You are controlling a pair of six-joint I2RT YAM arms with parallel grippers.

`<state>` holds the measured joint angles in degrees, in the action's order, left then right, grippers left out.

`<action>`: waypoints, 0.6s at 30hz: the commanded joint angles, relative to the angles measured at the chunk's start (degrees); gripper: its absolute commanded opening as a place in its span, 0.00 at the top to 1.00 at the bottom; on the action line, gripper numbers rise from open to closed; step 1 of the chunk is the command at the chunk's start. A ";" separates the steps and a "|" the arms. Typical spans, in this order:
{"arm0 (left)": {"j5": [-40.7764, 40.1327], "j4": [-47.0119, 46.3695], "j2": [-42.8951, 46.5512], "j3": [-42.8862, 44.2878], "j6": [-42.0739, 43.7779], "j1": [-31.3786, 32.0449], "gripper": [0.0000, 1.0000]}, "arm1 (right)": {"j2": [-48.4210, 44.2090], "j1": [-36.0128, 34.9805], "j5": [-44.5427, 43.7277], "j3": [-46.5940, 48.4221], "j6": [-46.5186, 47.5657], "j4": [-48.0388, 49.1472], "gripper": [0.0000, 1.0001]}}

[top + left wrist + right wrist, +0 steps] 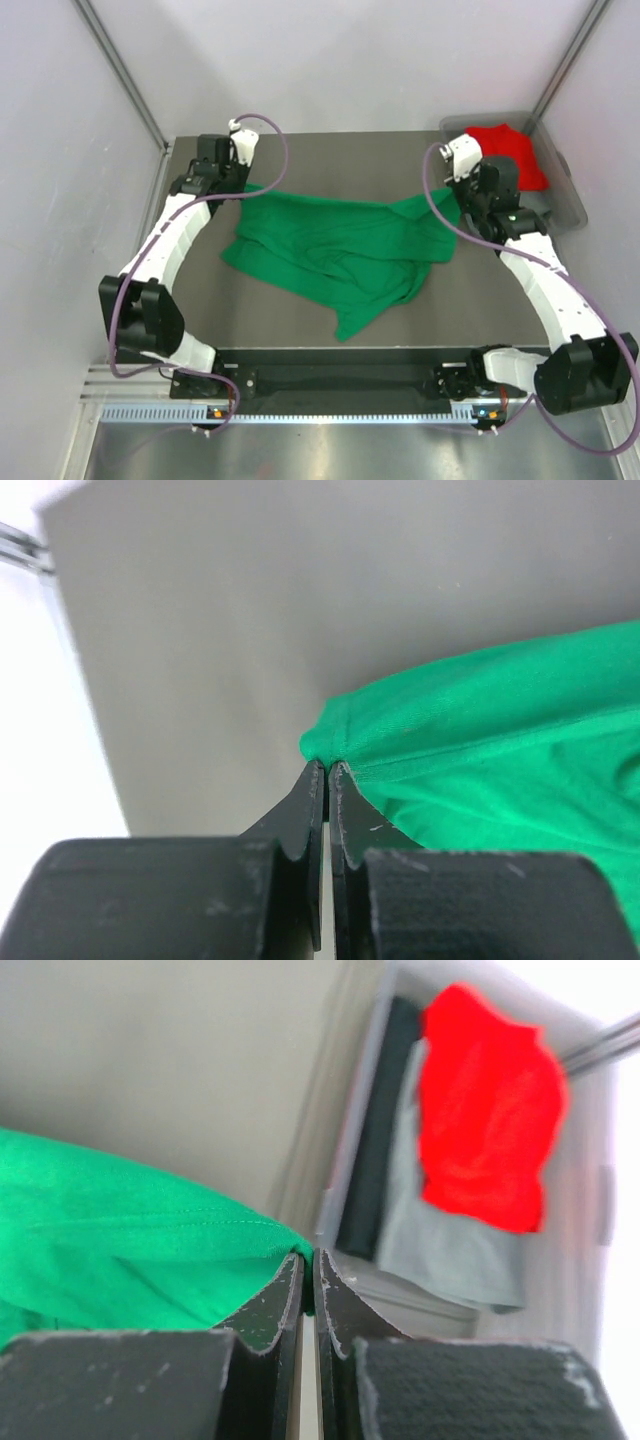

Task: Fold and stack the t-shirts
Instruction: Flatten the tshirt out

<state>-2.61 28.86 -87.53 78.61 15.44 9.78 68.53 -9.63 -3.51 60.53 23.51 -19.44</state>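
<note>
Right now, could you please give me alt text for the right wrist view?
The right end effector, shut, pinches an edge of the green t-shirt; beyond, a red t-shirt lies in a clear bin.

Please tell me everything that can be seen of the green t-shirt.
The green t-shirt is plain bright green soft cloth with no print, and a stitched hem shows along its edges. It is unfolded and crumpled, with many wrinkles, and lies spread across the middle of the dark table. One part trails toward the near edge. The left gripper is shut on its far left corner and the right gripper is shut on its far right corner.
</note>
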 commanded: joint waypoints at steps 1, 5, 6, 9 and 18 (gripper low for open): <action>-1.78 -3.02 11.29 -0.29 1.96 -0.29 1.00 | -7.09 0.05 -4.40 7.13 1.19 2.13 1.00; -1.00 -2.41 20.45 -1.35 3.63 -0.29 1.00 | -11.40 0.05 -5.63 10.91 0.93 1.43 1.00; -0.82 -2.15 22.21 -1.61 3.72 -0.29 1.00 | -12.53 0.13 -5.89 13.10 0.06 0.21 1.00; -0.99 0.57 27.75 -0.74 3.89 -0.38 1.00 | -14.03 0.13 -7.04 18.28 -1.53 -2.43 1.00; -1.34 9.62 34.52 9.97 7.32 -0.55 1.00 | -15.26 0.13 -6.86 36.48 1.19 -13.32 1.00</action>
<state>-2.37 34.68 -54.11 84.75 20.75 9.80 54.78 -9.63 -7.86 91.26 23.53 -28.34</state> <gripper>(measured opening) 0.023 0.025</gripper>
